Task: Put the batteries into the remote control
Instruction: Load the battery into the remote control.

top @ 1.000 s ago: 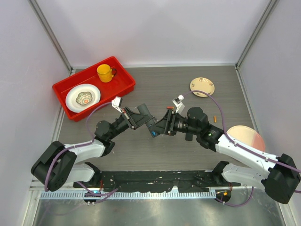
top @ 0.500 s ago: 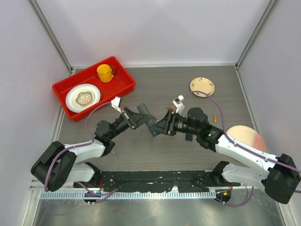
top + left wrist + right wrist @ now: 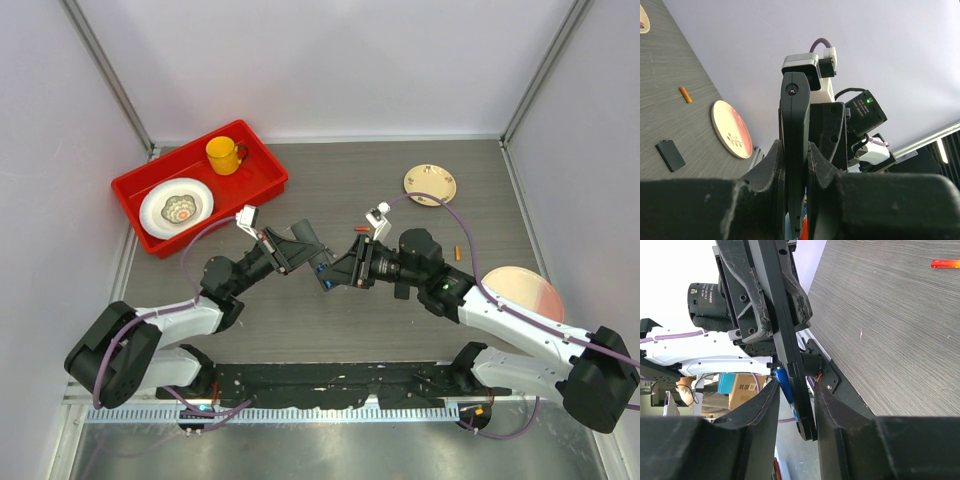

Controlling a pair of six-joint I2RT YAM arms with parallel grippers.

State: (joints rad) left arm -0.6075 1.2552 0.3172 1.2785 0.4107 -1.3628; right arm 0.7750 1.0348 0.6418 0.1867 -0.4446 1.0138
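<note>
The remote control (image 3: 794,125) is a slim black bar held edge-on above the table, with my left gripper (image 3: 795,150) shut on it. In the top view the two grippers meet at mid-table, the left gripper (image 3: 308,252) and the right gripper (image 3: 335,270) tip to tip. My right gripper (image 3: 796,388) straddles the free end of the remote control (image 3: 785,340). Its jaws stand narrowly apart, with a blue battery (image 3: 786,387) lying against the remote's face beside the left finger. An orange-red battery (image 3: 457,252) (image 3: 945,263) lies loose on the table to the right.
A red tray (image 3: 270,175) at the back left holds a yellow mug (image 3: 225,155) and a white plate (image 3: 176,207). A tan disc (image 3: 430,184) lies at the back right and a pink plate (image 3: 525,293) at the right. A small black square piece (image 3: 670,155) lies on the table.
The right gripper's jaws have narrowed around the remote's end and the blue battery. Both arms stay where they were, and the left grip is unchanged.
</note>
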